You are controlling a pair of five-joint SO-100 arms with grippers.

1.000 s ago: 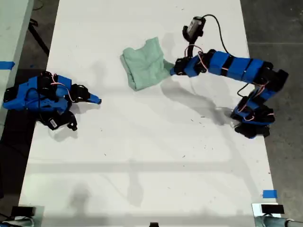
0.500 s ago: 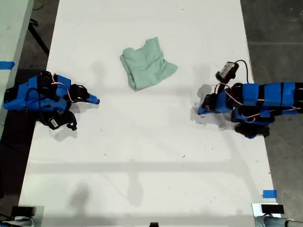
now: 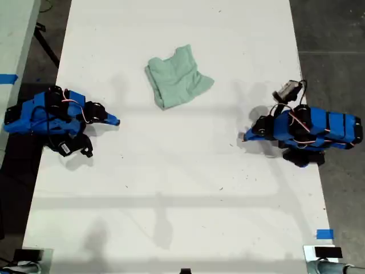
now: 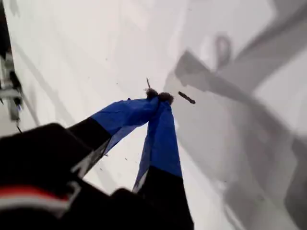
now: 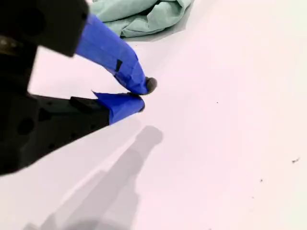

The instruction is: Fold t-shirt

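Exterior view: the small pale mint-green soft-fabric t-shirt (image 3: 177, 83) lay as a compact, slightly rumpled bundle toward the top of the frame, well apart from both blue arms. My first gripper (image 4: 158, 97) had its tips pressed together over bare tabletop. My second gripper (image 5: 142, 96) was closed on nothing too, the shirt ahead of it. Folding looked finished, or nearly. Another fold would call for parting the jaws and reaching a hem. The broad white table (image 3: 171, 200) left open room all round, its edges far off.

A white table (image 3: 182, 188), blue tape (image 3: 324, 234) at the exterior view's lower right.
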